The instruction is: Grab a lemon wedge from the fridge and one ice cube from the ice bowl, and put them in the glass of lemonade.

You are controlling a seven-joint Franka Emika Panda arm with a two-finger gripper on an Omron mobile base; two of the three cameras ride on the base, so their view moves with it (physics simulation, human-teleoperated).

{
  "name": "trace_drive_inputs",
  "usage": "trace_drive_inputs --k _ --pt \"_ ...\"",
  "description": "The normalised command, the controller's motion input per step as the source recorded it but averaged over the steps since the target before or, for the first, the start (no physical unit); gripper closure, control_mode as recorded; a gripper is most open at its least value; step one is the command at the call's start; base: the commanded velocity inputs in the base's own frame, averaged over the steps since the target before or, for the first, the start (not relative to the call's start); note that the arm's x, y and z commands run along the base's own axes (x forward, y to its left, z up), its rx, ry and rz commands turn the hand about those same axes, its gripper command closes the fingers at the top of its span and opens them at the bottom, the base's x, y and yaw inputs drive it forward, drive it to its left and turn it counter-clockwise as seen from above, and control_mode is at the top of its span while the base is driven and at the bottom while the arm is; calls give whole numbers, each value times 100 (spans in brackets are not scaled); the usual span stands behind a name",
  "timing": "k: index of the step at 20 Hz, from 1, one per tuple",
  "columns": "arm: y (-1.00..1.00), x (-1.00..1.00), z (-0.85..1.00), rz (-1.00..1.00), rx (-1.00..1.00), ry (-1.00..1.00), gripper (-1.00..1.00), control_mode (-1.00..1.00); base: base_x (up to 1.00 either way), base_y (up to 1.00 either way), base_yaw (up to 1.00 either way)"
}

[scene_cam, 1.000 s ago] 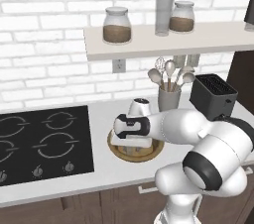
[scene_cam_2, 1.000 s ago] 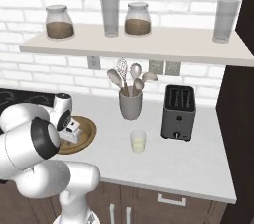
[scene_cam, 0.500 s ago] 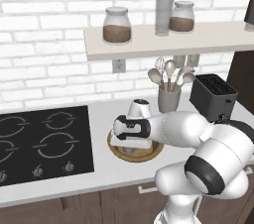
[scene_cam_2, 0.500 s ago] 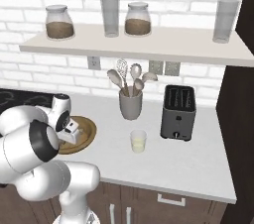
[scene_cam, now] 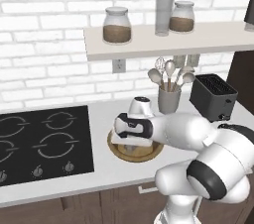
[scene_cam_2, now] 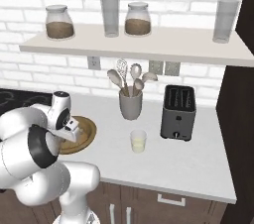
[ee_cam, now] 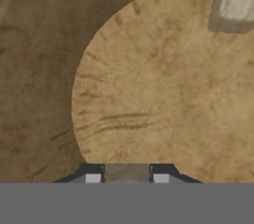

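A: What is seen nearest, at six o'clock of the hand view?

B: The gripper [ee_cam: 127, 174] is seen down in the ice bowl [ee_cam: 44, 69], its fingertips [ee_cam: 93, 177] set narrowly apart with a pale greyish block caught between them, apparently an ice cube [ee_cam: 127, 172]. A second cube [ee_cam: 233, 7] lies at one o'clock on the bowl's floor.

A: And farther out?

B: In the right base view the glass of lemonade [scene_cam_2: 138, 141] is found at three o'clock of the bowl [scene_cam_2: 85, 134], well apart. Beyond it a utensil cup [scene_cam_2: 130, 105] and toaster [scene_cam_2: 177, 113] are placed, with jars [scene_cam_2: 59, 22] on the shelf. No writing or brand can be read.
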Motion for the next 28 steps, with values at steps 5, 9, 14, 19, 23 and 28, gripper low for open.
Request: trace_drive_inputs --k 5,9,14,19,23,28 --pt "-32 -16 63 0 -6 -11 100 -100 0 0 0" --pt "-41 -16 66 0 -10 -13 100 -100 0 0 0" --pt "-55 -24 55 0 -11 -15 100 -100 0 0 0" --pt "-67 -25 55 0 -10 -7 100 -100 0 0 0" --pt "-71 -11 55 0 -11 -4 100 -100 0 0 0" --pt "-69 -15 44 0 -11 0 100 -100 0 0 0"
